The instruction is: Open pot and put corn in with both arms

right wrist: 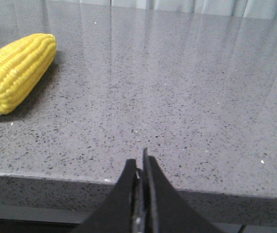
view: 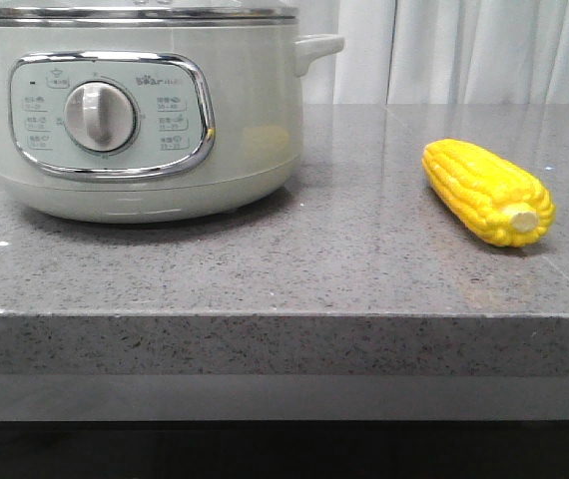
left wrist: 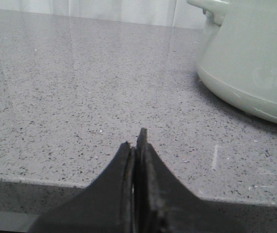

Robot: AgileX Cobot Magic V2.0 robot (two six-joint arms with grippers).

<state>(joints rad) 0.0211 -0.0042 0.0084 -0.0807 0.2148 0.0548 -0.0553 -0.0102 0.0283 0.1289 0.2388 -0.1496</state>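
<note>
Grey speckled countertop (view: 294, 269) fronts a pale curtain. At its near edge the left gripper (left wrist: 137, 145) is pressed closed on nothing, with the pot (left wrist: 255, 63), lid on, well ahead toward its right. Likewise closed and empty, the right gripper (right wrist: 141, 165) sits with the corn (right wrist: 17, 73) lying well ahead toward its left, right of the pot.

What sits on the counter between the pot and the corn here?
Nothing: in the front view the stretch between the pot and the corn is bare speckled grey countertop.
</note>
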